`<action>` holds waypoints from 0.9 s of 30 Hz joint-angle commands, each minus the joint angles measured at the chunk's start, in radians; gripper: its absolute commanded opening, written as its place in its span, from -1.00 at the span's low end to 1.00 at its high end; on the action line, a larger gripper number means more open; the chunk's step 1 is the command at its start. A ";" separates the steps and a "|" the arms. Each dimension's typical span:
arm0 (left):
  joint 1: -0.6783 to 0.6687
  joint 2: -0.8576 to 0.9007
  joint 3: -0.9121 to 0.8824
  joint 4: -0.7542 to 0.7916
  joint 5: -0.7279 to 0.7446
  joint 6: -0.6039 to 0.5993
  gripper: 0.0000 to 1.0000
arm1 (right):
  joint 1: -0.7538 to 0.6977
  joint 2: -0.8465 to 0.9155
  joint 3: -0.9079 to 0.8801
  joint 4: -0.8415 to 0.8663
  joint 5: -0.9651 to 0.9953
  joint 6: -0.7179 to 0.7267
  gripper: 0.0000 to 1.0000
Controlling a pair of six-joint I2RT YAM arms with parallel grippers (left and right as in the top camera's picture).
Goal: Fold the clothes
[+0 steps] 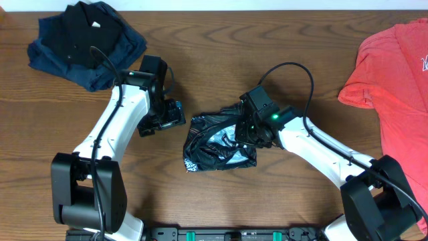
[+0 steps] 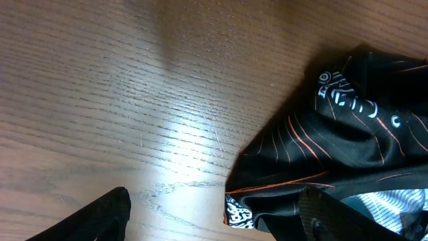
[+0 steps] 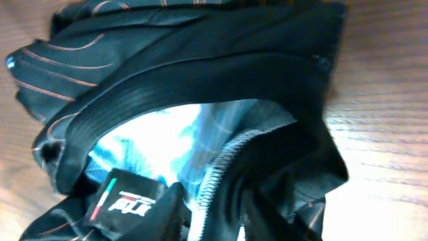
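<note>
The clothes, a shiny black jersey with thin orange lines and white logos, lie crumpled at the table's middle. My left gripper hovers just left of the jersey, open. In the left wrist view the jersey's corner reaches in front of the right finger, while bare wood fills the gap of the left gripper. My right gripper sits on the jersey's right side. In the right wrist view the gripper is closing around a white-stitched hem of the jersey, whose pale inside and a black label show.
A heap of navy and black garments lies at the back left. A coral-red T-shirt is spread along the right edge. Bare wooden table lies between them, behind the jersey.
</note>
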 commanded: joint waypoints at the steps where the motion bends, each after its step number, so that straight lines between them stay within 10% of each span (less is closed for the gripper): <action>1: 0.003 0.002 -0.007 -0.002 -0.013 0.013 0.64 | 0.003 0.006 -0.007 -0.008 0.042 0.000 -0.52; 6: 0.003 0.002 -0.007 -0.002 -0.013 0.013 0.64 | -0.010 0.006 -0.006 -0.014 0.050 0.000 -0.97; 27: 0.003 0.002 -0.007 -0.002 -0.013 0.013 0.64 | -0.057 0.004 0.114 -0.206 0.105 -0.119 -0.92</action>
